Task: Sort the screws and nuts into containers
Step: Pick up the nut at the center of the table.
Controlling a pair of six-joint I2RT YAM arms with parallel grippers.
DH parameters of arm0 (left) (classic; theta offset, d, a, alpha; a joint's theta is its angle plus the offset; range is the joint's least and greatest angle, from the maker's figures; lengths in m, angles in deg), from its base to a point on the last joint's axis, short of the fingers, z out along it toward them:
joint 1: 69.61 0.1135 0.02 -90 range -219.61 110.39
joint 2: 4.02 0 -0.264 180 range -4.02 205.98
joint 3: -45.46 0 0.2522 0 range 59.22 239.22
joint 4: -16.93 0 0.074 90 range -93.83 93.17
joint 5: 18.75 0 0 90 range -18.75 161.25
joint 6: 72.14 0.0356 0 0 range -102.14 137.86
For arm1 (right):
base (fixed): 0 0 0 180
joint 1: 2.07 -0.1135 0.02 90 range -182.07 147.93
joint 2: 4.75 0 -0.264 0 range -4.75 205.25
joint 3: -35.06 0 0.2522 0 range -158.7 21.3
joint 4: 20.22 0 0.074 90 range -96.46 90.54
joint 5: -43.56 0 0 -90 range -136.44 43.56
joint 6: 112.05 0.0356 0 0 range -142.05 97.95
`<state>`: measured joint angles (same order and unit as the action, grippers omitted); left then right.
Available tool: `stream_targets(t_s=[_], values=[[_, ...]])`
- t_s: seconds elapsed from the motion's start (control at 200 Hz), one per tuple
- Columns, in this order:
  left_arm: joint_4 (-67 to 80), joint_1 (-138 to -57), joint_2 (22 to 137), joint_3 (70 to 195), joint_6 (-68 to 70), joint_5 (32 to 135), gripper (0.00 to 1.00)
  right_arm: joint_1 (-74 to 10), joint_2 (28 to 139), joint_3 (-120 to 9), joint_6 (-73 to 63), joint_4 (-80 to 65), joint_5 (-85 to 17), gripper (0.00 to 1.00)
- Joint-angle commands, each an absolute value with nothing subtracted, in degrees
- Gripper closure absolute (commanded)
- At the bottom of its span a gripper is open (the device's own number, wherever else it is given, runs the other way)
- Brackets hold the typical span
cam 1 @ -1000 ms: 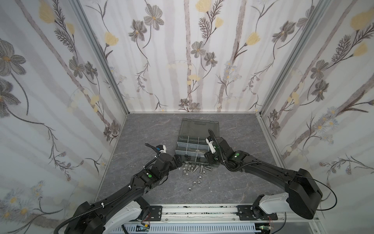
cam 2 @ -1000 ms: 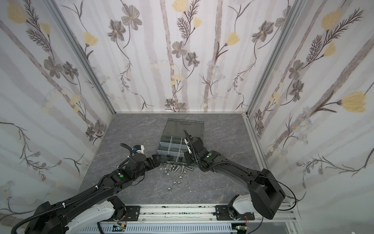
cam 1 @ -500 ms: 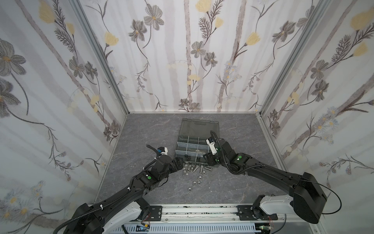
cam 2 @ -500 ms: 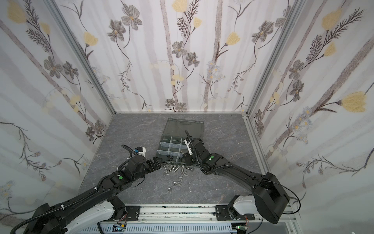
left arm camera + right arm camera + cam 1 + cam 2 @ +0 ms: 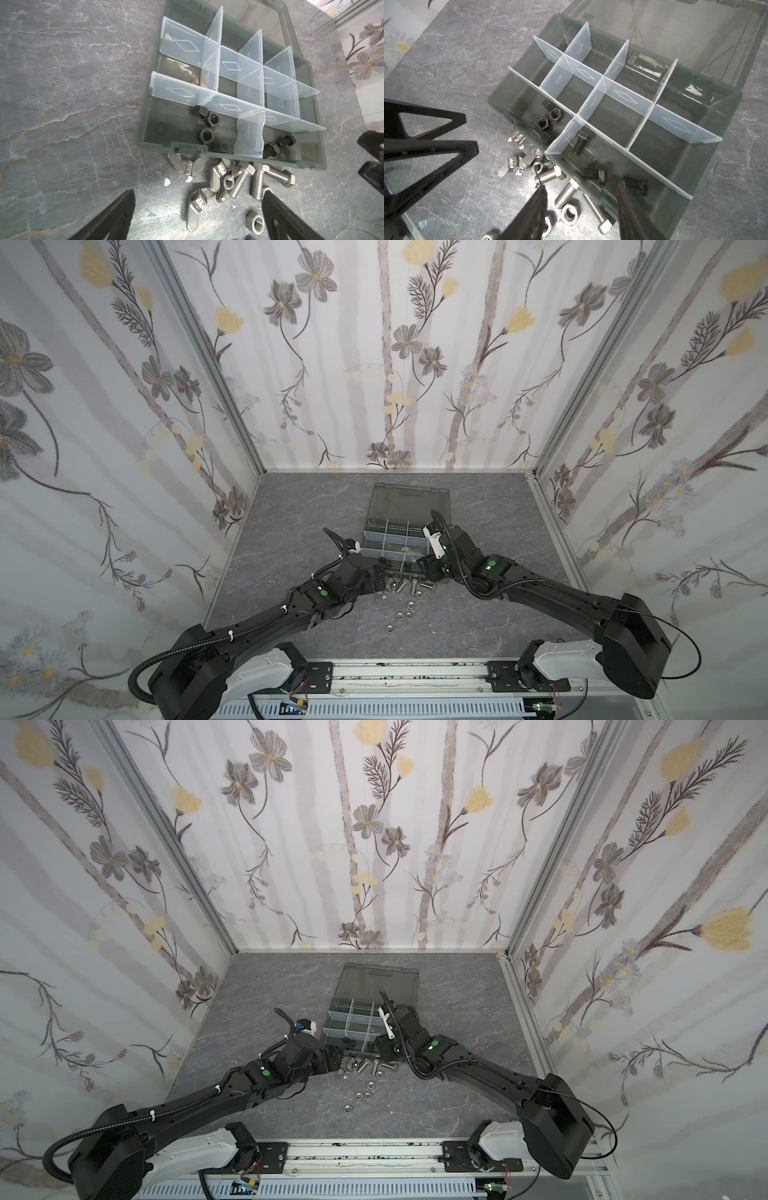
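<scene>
left gripper (image 5: 199, 192) wide open, empty | right gripper (image 5: 581, 186) fingers apart, empty | silver screws (image 5: 239, 182), nuts (image 5: 570, 214) loose on table (image 5: 62, 104) against containers (image 5: 153, 144) front wall; black ones inside front row | small, hard, slick, roll-prone: pinch across shaft or flats

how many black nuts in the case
4 black nuts, all in the case's near-left compartment: one at the long divider, two mid-floor, one by the short divider. None looks hidden.

Black nuts (image 5: 207, 135), silver screws (image 5: 257, 182), grey marbled table (image 5: 72, 104), floral walls (image 5: 374, 344).
</scene>
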<state>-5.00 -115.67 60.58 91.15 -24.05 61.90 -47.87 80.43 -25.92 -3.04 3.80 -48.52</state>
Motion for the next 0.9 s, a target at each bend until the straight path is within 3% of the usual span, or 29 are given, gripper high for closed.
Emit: stream_targets(t_s=[0.0,0.365,0.57,0.894], values=[[-6.3,-117.2,61.7,92.7,-22.4,59.9,0.05,-48.0,81.2,-26.0,-2.2,2.0,-48.8,0.46],[-7.5,-121.6,65.3,93.9,-22.0,61.1,0.12,-50.6,81.2,-26.3,-1.8,2.1,-48.7,0.47],[-7.6,-122.2,67.6,94.3,-22.3,60.8,0.23,-50.9,81.2,-26.1,-1.8,1.7,-48.4,0.47],[-7.6,-122.4,71.2,95.3,-19.2,60.9,0.33,-50.6,81.2,-26.6,-2.1,0.9,-49.3,0.46]])
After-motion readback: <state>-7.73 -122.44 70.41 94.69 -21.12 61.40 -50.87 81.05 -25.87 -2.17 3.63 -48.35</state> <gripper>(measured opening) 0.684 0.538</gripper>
